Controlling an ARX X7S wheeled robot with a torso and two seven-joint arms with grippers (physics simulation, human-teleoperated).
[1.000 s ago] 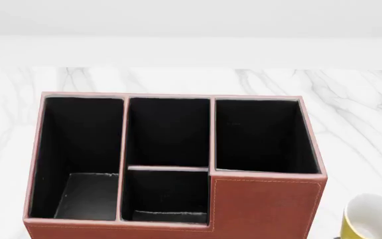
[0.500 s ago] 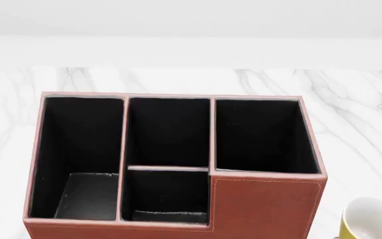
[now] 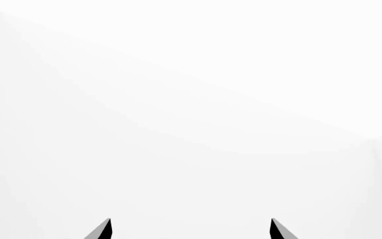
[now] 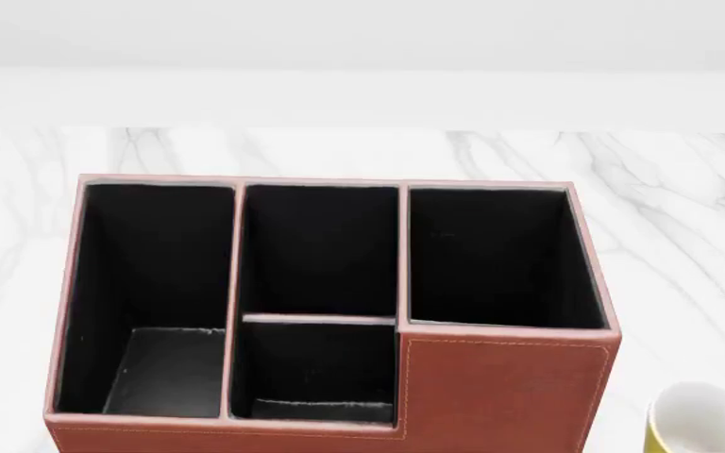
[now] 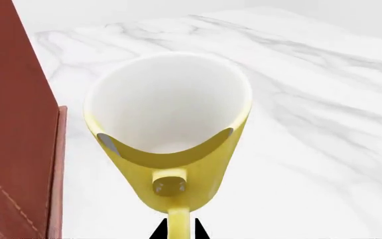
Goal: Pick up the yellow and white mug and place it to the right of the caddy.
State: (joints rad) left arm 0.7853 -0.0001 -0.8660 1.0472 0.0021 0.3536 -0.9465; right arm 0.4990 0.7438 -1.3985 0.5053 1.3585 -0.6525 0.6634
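Two dark fingertips of the right gripper (image 5: pixel 179 230) pinch the handle of the yellow and white mug (image 5: pixel 171 129), which sits over the marble bench (image 5: pixel 310 99) toward its right edge, just beside the caddy (image 4: pixel 325 311). Left gripper (image 3: pixel 189 230) fingertips stand apart, holding nothing.

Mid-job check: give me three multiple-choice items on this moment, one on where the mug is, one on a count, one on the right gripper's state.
1. Where is the yellow and white mug relative to the caddy in the head view?
A. Inside a compartment
B. To its right
C. Behind it

2. How many compartments has the caddy?
A. Two
B. Six
C. Four

3. What is the right gripper doing?
A. Shut on the mug's handle
B. Open, away from it
C. Holding the caddy

Answers: 1 B, the mug sits at the caddy's right front corner. 2 C, four black-lined wells show. 3 A, its tips flank the handle.
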